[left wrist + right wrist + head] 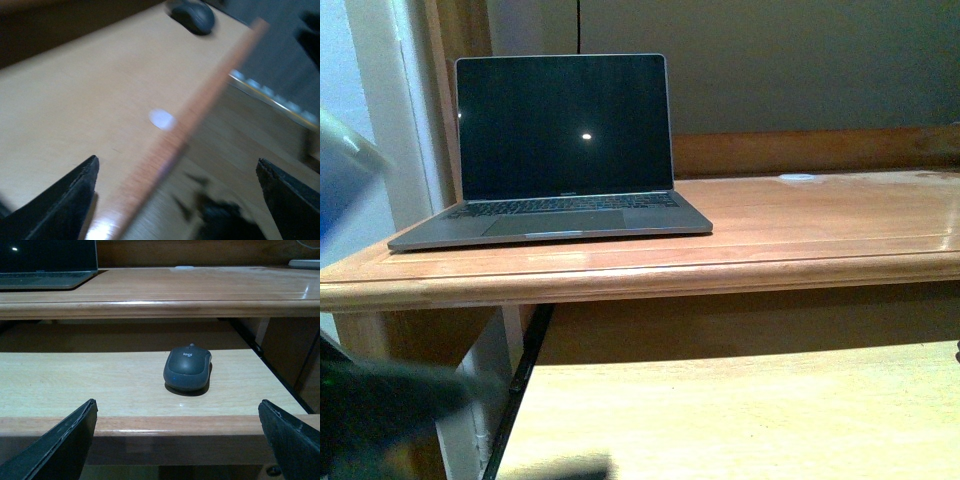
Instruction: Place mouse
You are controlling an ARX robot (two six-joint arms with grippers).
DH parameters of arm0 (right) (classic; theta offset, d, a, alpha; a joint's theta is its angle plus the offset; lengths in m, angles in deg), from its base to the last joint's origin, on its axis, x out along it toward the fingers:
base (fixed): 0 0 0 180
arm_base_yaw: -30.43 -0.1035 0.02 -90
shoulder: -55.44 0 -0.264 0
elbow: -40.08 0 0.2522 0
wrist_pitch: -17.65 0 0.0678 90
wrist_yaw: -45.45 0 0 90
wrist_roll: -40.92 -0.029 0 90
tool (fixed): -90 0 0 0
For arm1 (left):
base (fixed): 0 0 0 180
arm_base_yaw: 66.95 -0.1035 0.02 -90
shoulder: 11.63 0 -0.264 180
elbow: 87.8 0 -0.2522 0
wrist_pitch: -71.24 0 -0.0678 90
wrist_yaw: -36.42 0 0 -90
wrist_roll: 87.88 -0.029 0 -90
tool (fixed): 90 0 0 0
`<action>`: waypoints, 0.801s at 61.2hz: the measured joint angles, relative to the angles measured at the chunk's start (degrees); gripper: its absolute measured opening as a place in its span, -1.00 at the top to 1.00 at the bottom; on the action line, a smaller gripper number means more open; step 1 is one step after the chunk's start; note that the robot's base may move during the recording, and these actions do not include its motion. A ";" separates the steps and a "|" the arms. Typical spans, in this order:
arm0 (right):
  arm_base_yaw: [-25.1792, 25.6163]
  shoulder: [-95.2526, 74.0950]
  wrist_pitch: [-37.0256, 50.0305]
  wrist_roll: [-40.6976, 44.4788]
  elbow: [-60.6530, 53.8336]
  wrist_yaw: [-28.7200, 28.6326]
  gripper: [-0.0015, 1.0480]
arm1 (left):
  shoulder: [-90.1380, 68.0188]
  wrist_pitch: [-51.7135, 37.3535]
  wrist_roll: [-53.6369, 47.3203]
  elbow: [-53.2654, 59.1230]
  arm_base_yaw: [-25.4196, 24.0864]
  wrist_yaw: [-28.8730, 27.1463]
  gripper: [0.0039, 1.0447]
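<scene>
The only writing that can be read is "logi", in pale letters on top of the mouse (187, 369). The mark under the screen of the laptop (560, 150) is too small to make out. The mouse is a dark grey oval with a smooth domed back. It lies flat on the pale lower shelf (75, 380), beneath the reddish desk top (800, 230) and nearer than it, and touches nothing else. The right gripper (176, 407) is released, its 2 dark fingers spread wide with nothing between them, and it is on the near side of the shelf's front edge, apart from the mouse. The left gripper (176, 161) is also released and empty, though its view is blurred. The laptop stands open with a dark screen on the left of the desk top. 1 small white disc (797, 178) lies on the desk top to the right of the laptop, toward the far edge.
</scene>
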 joint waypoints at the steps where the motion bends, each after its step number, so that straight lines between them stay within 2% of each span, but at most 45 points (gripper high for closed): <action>1: 0.00 0.00 0.00 0.00 -0.02 0.09 -0.86 | 1.99 -0.35 0.13 1.01 -0.70 -4.55 -0.33; 3: 0.00 0.00 0.00 0.00 0.00 0.09 -0.86 | 4.83 -0.48 0.46 2.38 -2.23 -11.13 -0.21; 6: -0.76 -0.81 -1.49 -1.01 0.35 2.71 -0.86 | 7.08 -0.46 0.74 3.63 -3.74 -14.12 -0.09; 7: -2.01 -1.92 -4.26 -2.40 1.42 6.23 -0.86 | 8.15 -0.39 0.85 4.26 -4.52 -14.71 -0.02; 12: -4.98 -7.45 -12.17 -8.04 5.66 15.63 -0.86 | 10.91 0.42 1.01 6.47 -6.56 -13.09 0.22; 15: -5.73 -10.19 -12.61 -9.33 7.39 17.90 -0.86 | 12.02 0.98 1.01 7.45 -7.58 -11.65 0.35; 27: -6.80 -30.64 6.54 -8.22 18.97 16.76 -0.86 | 18.23 3.78 1.29 10.82 -12.57 -6.99 0.96; 34: -8.83 -43.76 11.93 -5.84 26.14 15.50 -0.86 | 21.57 5.70 1.25 12.24 -15.02 -4.66 0.95; 46: -10.03 -59.98 8.96 -2.34 34.75 12.24 -0.86 | 26.29 8.70 1.25 13.92 -17.79 -2.12 0.95; 49: -9.70 -62.47 7.76 -1.46 36.28 11.72 -0.86 | 27.80 9.94 1.25 14.25 -20.74 2.34 0.95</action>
